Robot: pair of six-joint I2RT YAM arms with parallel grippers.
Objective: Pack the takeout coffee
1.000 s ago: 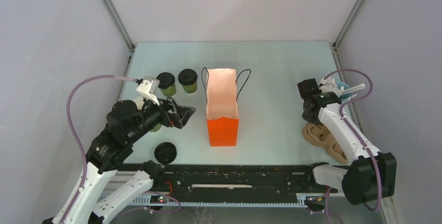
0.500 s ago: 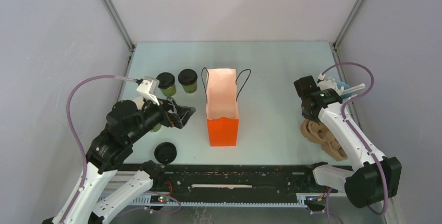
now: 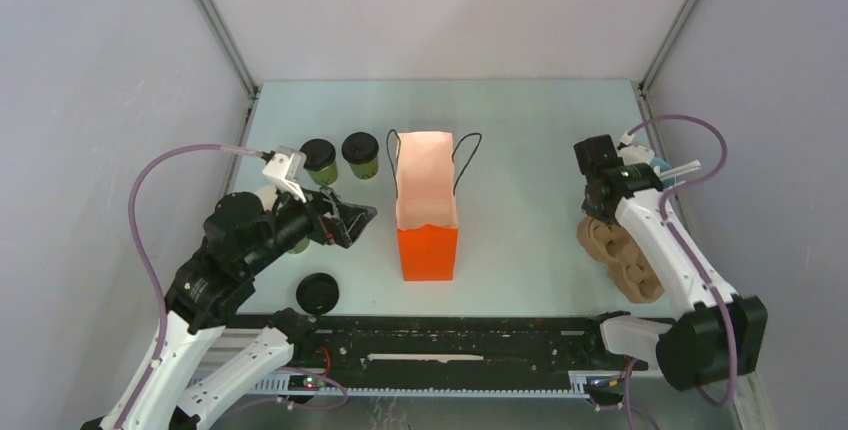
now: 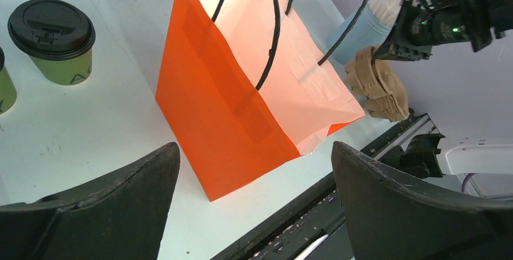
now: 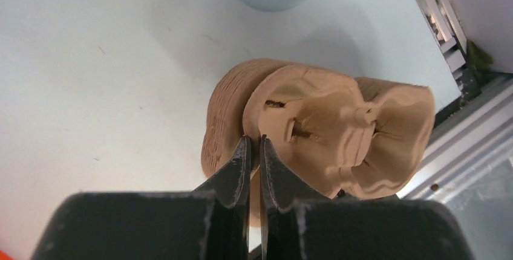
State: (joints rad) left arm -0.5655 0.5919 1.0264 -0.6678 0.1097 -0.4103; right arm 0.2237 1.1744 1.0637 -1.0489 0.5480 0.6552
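Two olive-green coffee cups with black lids (image 3: 318, 160) (image 3: 360, 153) stand left of the upright orange paper bag (image 3: 427, 220). A third green cup (image 3: 298, 244) is mostly hidden under my left arm. My left gripper (image 3: 356, 217) is open and empty, hovering left of the bag. In the left wrist view it (image 4: 255, 148) faces the bag (image 4: 242, 97), with one cup (image 4: 51, 39) at the upper left. My right gripper (image 5: 254, 142) is shut on the edge of the top brown pulp cup carrier (image 5: 326, 127), above the carrier stack (image 3: 625, 255).
A loose black lid (image 3: 317, 293) lies near the front left. A pale blue cup holding white sticks (image 3: 655, 167) stands at the right edge, behind the carriers. The black rail (image 3: 450, 335) runs along the front. Grey walls close the sides.
My right arm has swung slightly left and then back right, and the carrier stack has shifted with it. My left arm has stayed still.
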